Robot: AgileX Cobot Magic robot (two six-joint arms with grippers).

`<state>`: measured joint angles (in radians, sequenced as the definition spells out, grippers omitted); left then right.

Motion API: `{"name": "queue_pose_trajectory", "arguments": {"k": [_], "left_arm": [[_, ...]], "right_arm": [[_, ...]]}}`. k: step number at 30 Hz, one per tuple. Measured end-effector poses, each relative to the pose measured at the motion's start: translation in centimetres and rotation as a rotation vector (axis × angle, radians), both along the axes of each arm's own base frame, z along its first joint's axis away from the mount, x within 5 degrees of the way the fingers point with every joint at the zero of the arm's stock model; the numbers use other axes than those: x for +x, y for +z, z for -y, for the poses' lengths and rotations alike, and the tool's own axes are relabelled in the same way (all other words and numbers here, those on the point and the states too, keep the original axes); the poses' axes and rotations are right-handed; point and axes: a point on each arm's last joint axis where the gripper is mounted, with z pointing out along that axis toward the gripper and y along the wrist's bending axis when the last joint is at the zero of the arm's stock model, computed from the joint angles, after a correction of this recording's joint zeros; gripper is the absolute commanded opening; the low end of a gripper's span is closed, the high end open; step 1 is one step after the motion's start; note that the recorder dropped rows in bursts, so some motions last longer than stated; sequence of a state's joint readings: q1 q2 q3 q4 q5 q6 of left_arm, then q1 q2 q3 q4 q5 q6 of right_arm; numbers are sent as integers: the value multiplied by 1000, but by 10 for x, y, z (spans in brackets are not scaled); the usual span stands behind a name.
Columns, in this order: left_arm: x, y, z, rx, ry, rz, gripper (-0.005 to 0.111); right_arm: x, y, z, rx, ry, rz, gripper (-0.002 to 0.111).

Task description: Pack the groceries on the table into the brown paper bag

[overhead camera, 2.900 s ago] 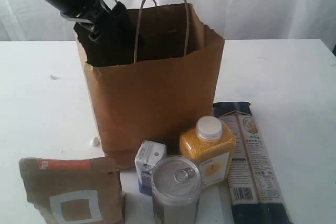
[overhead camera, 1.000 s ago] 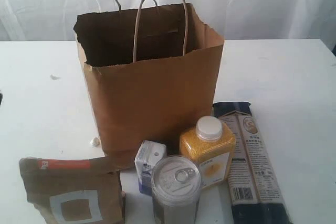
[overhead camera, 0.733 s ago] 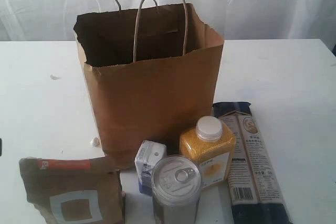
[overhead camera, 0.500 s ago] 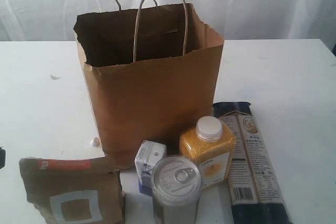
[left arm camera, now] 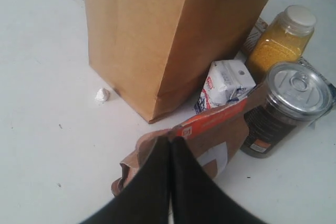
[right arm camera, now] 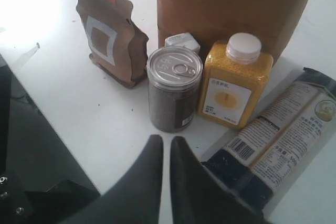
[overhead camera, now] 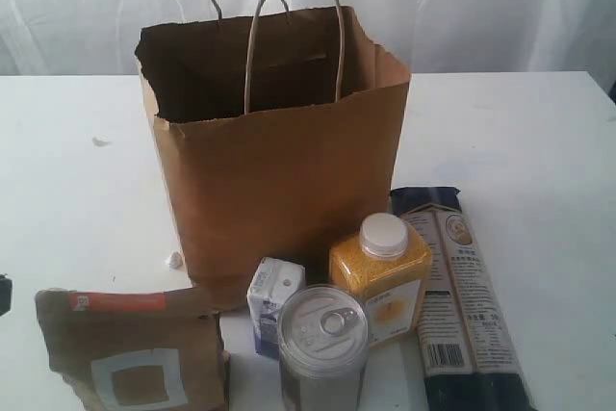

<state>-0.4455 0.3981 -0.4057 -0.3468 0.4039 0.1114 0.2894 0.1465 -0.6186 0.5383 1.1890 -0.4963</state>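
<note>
The brown paper bag (overhead camera: 279, 161) stands open and upright on the white table (overhead camera: 520, 132). In front of it are the kraft pouch (overhead camera: 135, 353), small carton (overhead camera: 274, 300), pull-tab can (overhead camera: 322, 344), yellow bottle (overhead camera: 380, 276) and, lying flat, the pasta pack (overhead camera: 462, 305). The nut jar is out of view. My left gripper (left arm camera: 170, 141) is shut and empty, poised left of the pouch (left arm camera: 220, 135). My right gripper (right arm camera: 165, 139) is shut with nothing in it, near the can (right arm camera: 173, 90) and pasta pack (right arm camera: 283, 140).
A small white crumb (left arm camera: 102, 95) lies by the bag's left corner. The table's front edge (right arm camera: 63, 114) runs close to the groceries, with dark floor beyond. A sliver of the left arm (overhead camera: 3, 294) shows at the exterior view's left border.
The left arm, earlier at the bag's left rim, has pulled out and dropped to the far left edge. The bag and groceries have not moved.
</note>
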Motion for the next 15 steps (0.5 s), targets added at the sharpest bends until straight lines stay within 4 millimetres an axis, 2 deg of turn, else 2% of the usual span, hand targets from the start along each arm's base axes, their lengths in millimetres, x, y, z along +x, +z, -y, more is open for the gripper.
{"name": "queue_pose_trajectory", "arguments": {"k": [5,7,12,15], "left_arm": [[-4,-21,-10,130,14,64,0],[-12,-38,-20,219,25,142,0],[-25,-68,-28,211,36,214,0],[-26,-93,-28,226,33,184,0]], "right_arm": [[-1,-1,0,-5,5,-9,5],[-1,-1,0,-6,6,-10,5],[-1,-1,0,-5,6,-9,5],[0,-1,0,-2,3,-7,5]]}}
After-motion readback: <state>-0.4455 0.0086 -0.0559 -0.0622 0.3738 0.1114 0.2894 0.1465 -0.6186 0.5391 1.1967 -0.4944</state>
